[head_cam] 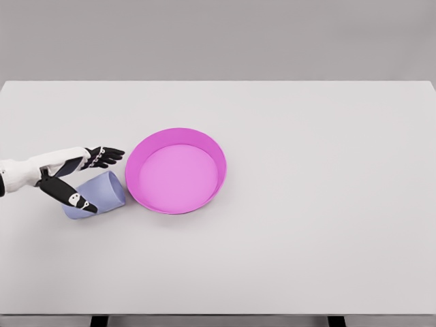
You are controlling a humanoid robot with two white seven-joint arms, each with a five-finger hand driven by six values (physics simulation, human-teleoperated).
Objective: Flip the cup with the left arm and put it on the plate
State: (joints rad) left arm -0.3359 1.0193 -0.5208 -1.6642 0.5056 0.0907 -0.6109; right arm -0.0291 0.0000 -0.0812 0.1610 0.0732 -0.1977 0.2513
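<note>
Head view: your left hand (71, 178) fingers (109, 155) spread wide around the lying cup (97, 195); it could roll toward the plate (176, 170).

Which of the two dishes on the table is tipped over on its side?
The pale blue-lavender plastic cup beside the left hand lies on its side. The round pink plate sits flat, open side up, to the cup's right.

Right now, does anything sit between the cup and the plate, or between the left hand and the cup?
Nothing visible. The left hand is already around the cup, which lies on its side just left of the pink plate, with only bare table between them.
</note>
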